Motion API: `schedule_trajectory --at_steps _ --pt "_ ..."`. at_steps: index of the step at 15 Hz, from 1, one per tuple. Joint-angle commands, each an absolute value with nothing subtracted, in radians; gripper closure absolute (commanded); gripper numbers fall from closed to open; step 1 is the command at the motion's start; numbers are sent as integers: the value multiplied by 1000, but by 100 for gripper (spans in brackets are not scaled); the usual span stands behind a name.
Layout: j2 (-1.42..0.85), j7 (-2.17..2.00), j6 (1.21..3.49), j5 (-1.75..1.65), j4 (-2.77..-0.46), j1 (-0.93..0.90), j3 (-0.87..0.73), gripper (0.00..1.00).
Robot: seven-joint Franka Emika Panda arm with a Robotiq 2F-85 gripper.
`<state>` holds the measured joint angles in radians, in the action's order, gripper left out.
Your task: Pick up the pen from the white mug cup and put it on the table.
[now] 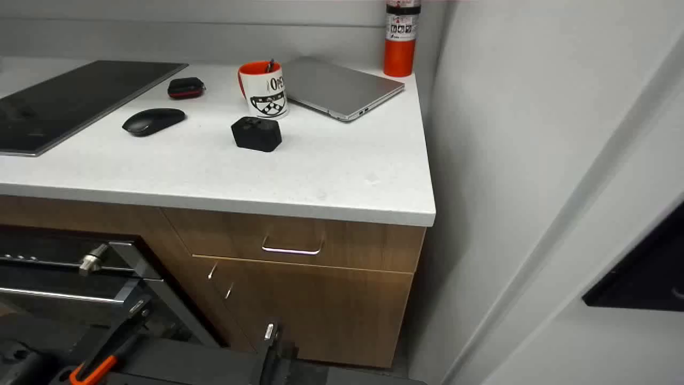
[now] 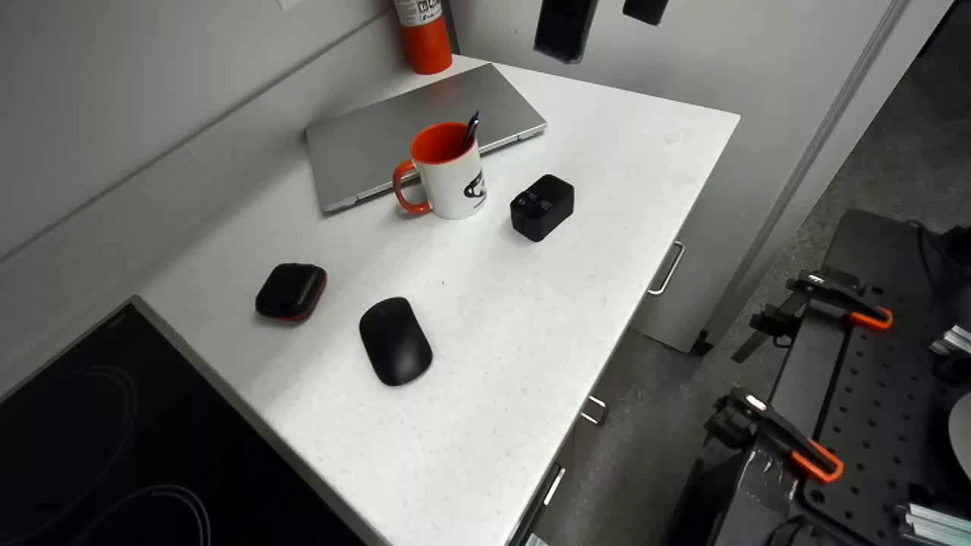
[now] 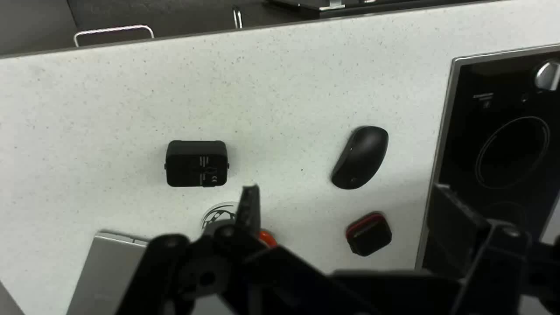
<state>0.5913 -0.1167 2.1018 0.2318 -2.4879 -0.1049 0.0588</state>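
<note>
The dark pen (image 1: 270,66) stands leaning in the white mug cup (image 1: 265,95), its upper end above the orange-red rim. In an exterior view the pen (image 2: 471,130) leans on the side of the mug (image 2: 457,186) away from the handle. The mug is upright on the white table (image 1: 342,168). In the wrist view my gripper (image 3: 345,187) is open and empty above the table. One finger covers much of the mug (image 3: 218,213), and the pen is hidden there. Two dark gripper fingers (image 2: 604,34) show apart at the top of an exterior view.
A closed grey laptop (image 2: 425,125) lies behind the mug, with a red extinguisher (image 1: 398,56) beyond. A black adapter block (image 2: 542,207) stands in front of the mug. A black mouse (image 2: 395,341), a small black-red case (image 2: 291,291) and a cooktop (image 2: 114,447) lie on the handle side.
</note>
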Motion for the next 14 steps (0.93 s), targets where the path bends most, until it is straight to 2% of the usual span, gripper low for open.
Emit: schedule_trajectory --at_steps 1,6,14 --pt "591 -114 2098 235 -2486 -98 64 0" --pt "591 -114 2098 235 -2486 -98 64 0" --pt "320 -92 2413 254 -2447 -55 1 0"
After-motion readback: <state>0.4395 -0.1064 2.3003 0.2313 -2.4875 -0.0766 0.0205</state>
